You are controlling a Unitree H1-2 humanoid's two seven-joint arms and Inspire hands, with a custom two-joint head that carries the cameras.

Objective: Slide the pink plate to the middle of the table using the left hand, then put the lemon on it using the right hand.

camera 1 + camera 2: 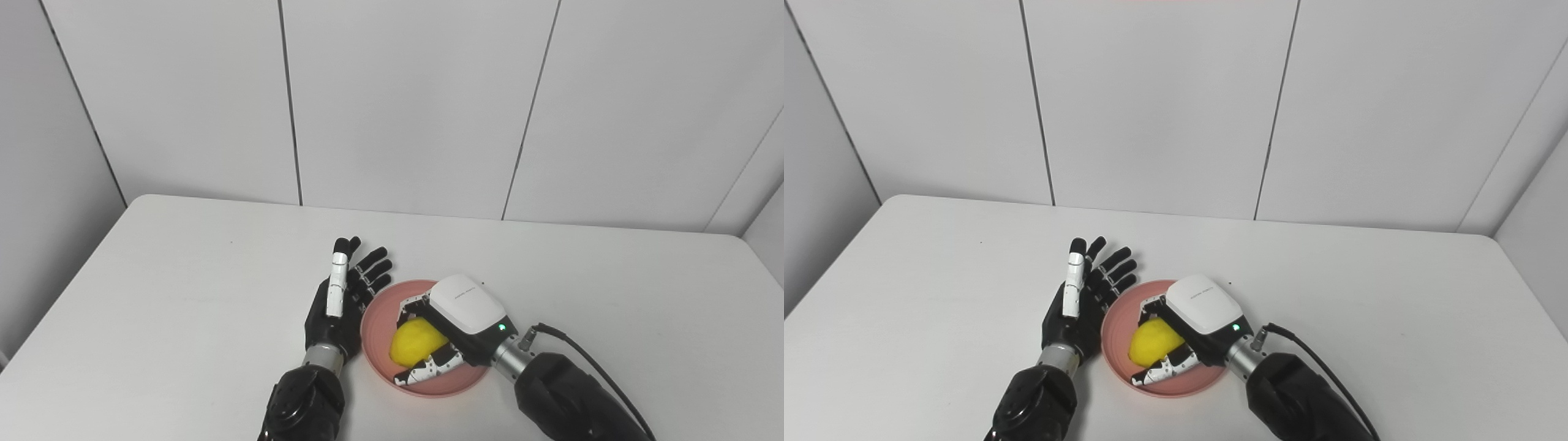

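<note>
Left eye view shows you the pink plate [376, 324] at lower centre, left hand [343, 300] splayed empty beside it, right hand [450, 331] curled around the lemon [413, 343] over the plate, so only release looks left.

Lemon [415, 343] in plate [376, 318], mid-table [184, 294]

Pink plate [376, 318] flat near table's middle; yellow lemon [413, 343] inside it, fingers around it
</note>
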